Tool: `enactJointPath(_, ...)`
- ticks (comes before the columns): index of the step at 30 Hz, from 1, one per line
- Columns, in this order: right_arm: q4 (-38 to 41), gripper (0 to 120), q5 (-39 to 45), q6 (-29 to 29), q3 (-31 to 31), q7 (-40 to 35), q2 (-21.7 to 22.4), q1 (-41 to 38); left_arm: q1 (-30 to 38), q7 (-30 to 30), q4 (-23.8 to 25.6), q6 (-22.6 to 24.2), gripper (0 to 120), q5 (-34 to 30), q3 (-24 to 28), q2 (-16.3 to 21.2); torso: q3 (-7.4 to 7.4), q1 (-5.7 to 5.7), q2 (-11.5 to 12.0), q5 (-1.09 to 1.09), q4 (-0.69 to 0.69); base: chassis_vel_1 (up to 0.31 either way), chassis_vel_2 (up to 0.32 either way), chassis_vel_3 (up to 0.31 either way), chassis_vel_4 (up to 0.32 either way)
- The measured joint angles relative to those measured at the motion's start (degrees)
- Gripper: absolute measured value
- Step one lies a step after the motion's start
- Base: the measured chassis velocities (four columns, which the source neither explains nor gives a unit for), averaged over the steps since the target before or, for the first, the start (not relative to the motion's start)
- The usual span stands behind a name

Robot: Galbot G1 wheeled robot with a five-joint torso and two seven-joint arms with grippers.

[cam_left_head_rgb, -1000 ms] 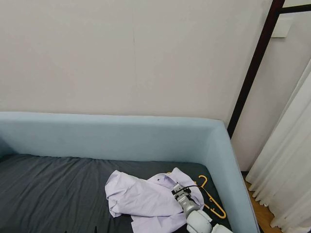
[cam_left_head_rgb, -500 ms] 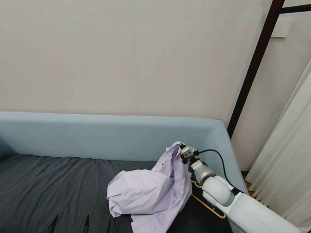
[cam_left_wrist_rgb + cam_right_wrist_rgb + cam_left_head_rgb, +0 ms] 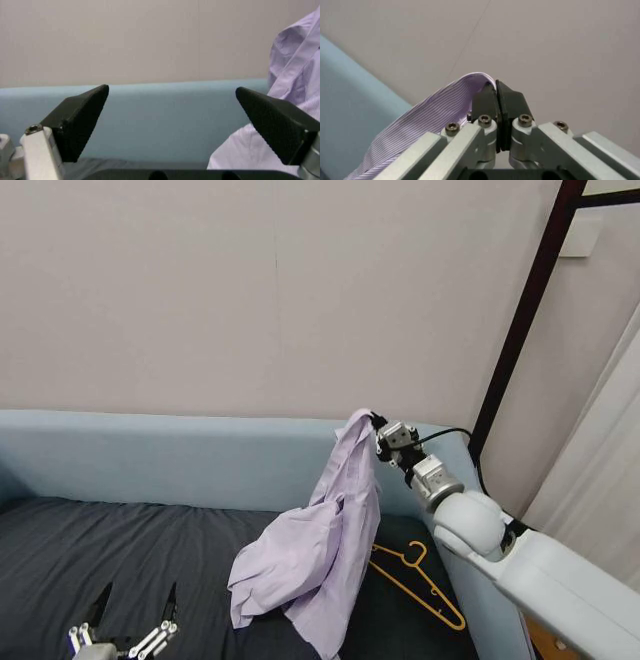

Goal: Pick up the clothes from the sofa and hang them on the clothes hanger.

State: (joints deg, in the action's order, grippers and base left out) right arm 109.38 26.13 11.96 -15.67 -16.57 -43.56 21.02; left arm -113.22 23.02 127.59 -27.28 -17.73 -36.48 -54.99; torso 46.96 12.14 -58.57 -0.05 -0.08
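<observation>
Right gripper [image 3: 376,423] pinches the lilac shirt [image 3: 335,530] above the sofa [image 3: 180,462]; left gripper [image 3: 138,604] gapes wide.

A lilac striped shirt [image 3: 340,530] is held aloft, hanging crumpled; an orange hanger [image 3: 425,585] is laid flat at its four o'clock.

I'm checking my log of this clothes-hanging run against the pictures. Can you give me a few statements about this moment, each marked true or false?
1. The right gripper is shut on the lilac shirt. True.
2. The shirt hangs wholly clear of the sofa. False: its lower folds rest on the dark seat.
3. The yellow hanger lies on the seat beside the shirt. True.
4. The left gripper grips the hanger. False: it is open and empty, low over the seat on the left.
</observation>
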Motion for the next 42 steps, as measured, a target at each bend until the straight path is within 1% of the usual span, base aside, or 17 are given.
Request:
enactJointPath(2,0.8,0,1.3,-1.3,0.9,0.6,1.1,-0.1,2.6,-1.2,-0.1,0.0,100,-3.7,-0.4,2.1,0.00,0.00,0.0,0.00,-0.01,0.000,0.000,0.000,0.000)
enactJointPath(3,0.8,0,1.3,-1.3,0.9,0.6,1.1,-0.1,2.6,-1.2,-0.1,0.0,100,-3.7,-0.4,2.1,0.00,0.00,0.0,0.00,-0.01,0.000,0.000,0.000,0.000)
enactJointPath(4,1.3,0,2.0,-2.1,1.7,1.1,1.8,0.3,5.1,-2.2,-0.9,-0.2,100,-6.7,-0.3,3.9,0.00,0.00,0.0,0.00,0.03,0.000,0.000,0.000,0.000)
enactJointPath(9,3.7,0,3.0,-3.1,4.6,1.9,3.9,5.0,15.9,-9.2,-6.5,-0.8,100,-18.0,2.7,12.2,0.00,0.00,0.0,0.00,-0.01,0.000,0.000,0.000,0.000)
enactJointPath(11,4.1,0,3.1,-3.1,4.9,1.9,4.1,5.8,17.6,-10.6,-7.4,-0.6,100,-19.7,3.2,13.4,0.00,0.00,0.0,0.00,-0.01,0.000,0.000,0.000,0.000)
enactJointPath(14,5.4,0,3.1,-3.1,6.5,1.9,5.0,8.2,24.4,-17.1,-10.8,0.6,100,-26.0,6.5,19.0,0.01,0.01,0.0,0.01,-0.01,0.000,0.000,0.000,0.000)
enactJointPath(15,5.4,0,3.1,-3.1,6.5,1.9,5.0,8.2,24.4,-17.1,-10.8,0.6,100,-26.0,6.5,19.0,0.01,0.01,0.0,0.01,-0.01,0.000,0.000,0.000,0.000)
enactJointPath(18,5.9,0,3.5,-3.1,6.9,2.0,5.3,8.4,28.4,-21.6,-13.3,0.9,100,-29.3,9.2,23.1,0.00,0.01,0.0,0.01,-0.04,0.000,0.000,0.000,0.000)
enactJointPath(19,5.8,0,3.7,-3.2,6.3,2.1,4.8,7.6,28.8,-22.6,-14.0,1.0,100,-29.9,9.6,24.1,0.00,0.01,0.0,0.01,-0.02,0.000,0.000,0.000,0.000)
enactJointPath(20,5.7,0,4.2,-3.4,5.8,2.4,4.3,6.7,29.6,-23.5,-14.9,1.0,100,-30.3,10.3,24.9,0.00,0.01,0.0,0.01,0.04,0.000,0.000,0.000,0.000)
enactJointPath(24,5.4,0,5.0,-4.0,4.4,2.9,3.0,4.3,30.8,-25.8,-17.0,1.0,100,-30.6,11.9,25.8,0.00,0.01,0.0,-0.01,0.00,0.000,0.000,0.000,0.000)
enactJointPath(27,5.0,0,5.4,-4.5,2.9,3.4,2.3,2.3,32.3,-27.6,-19.0,1.0,100,-30.5,14.2,26.3,0.00,0.01,0.0,-0.01,0.07,0.000,0.000,0.000,0.000)
enactJointPath(31,6.1,0,6.3,-4.6,2.9,3.6,2.7,1.7,44.2,-33.5,-25.4,0.3,100,-29.7,27.6,28.9,0.00,0.00,0.0,0.00,-0.02,0.000,0.000,0.000,0.000)
enactJointPath(32,6.1,0,6.3,-4.6,2.9,3.6,2.7,1.7,44.2,-33.5,-25.4,0.3,100,-29.7,27.6,28.9,0.00,0.00,0.0,0.00,-0.02,0.000,0.000,0.000,0.000)
enactJointPath(36,7.3,0,6.8,-4.4,4.2,3.6,4.1,2.9,61.1,-42.6,-33.9,-1.3,100,-31.3,41.4,29.5,0.00,0.01,0.0,0.04,-0.02,0.000,0.000,0.000,0.000)
enactJointPath(37,7.3,0,6.8,-4.4,4.2,3.6,4.1,2.9,61.1,-42.6,-33.9,-1.3,100,-31.3,41.4,29.5,0.00,0.01,0.0,0.04,-0.02,0.000,0.000,0.000,0.000)
enactJointPath(42,8.1,0,7.4,-4.3,5.6,3.4,5.6,4.3,71.0,-46.4,-38.8,-1.3,100,-32.6,50.2,25.6,0.00,0.01,0.0,0.00,0.00,0.000,0.000,0.000,0.000)
